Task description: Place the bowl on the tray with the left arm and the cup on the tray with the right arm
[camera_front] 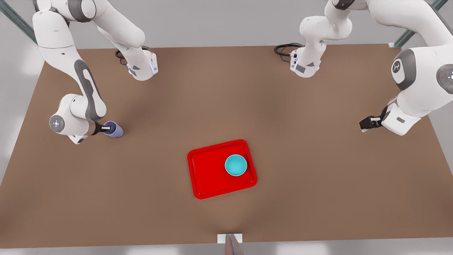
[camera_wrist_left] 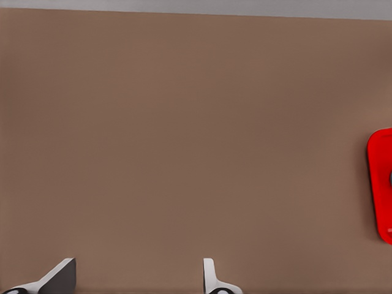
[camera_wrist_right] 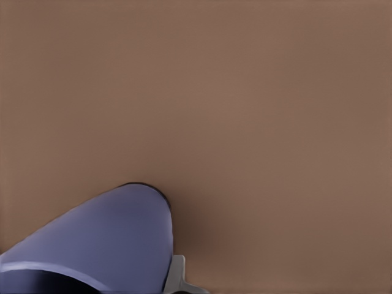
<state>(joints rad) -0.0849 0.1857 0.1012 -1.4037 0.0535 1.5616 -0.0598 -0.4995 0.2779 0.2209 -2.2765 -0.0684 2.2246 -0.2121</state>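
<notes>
The bowl (camera_front: 236,165) sits upright on the tray (camera_front: 208,177), in the half of the tray toward the front view's right, opening facing up. It is inside the raised rim, near the rim on that side but I cannot tell if touching. The tray lies flat on the counter (camera_front: 226,106), near the middle, long axis approx. along the front view's left-right line, slightly rotated, so its right end is a bit higher in the picture.

The cup (camera_front: 114,129) is far from the tray, at the front view's left, well apart. It looks tilted: the open mouth points toward the gripper and the closed end toward the tray side. In the right wrist view the cup (camera_wrist_right: 104,245) is very close, w/ dark inside at the mouth, and one finger (camera_wrist_right: 176,277) is just beside its wall. The right gripper (camera_front: 106,128) is at the cup's rim; the fingers are narrow, holding the cup wall between them.

The left gripper (camera_front: 368,123) is at the front view's right, above bare counter, well apart from tray and bowl. In the left wrist view its fingers (camera_wrist_left: 211,275) are spread wide w/ nothing between, and the edge of the tray (camera_wrist_left: 381,184) shows at the side.
</notes>
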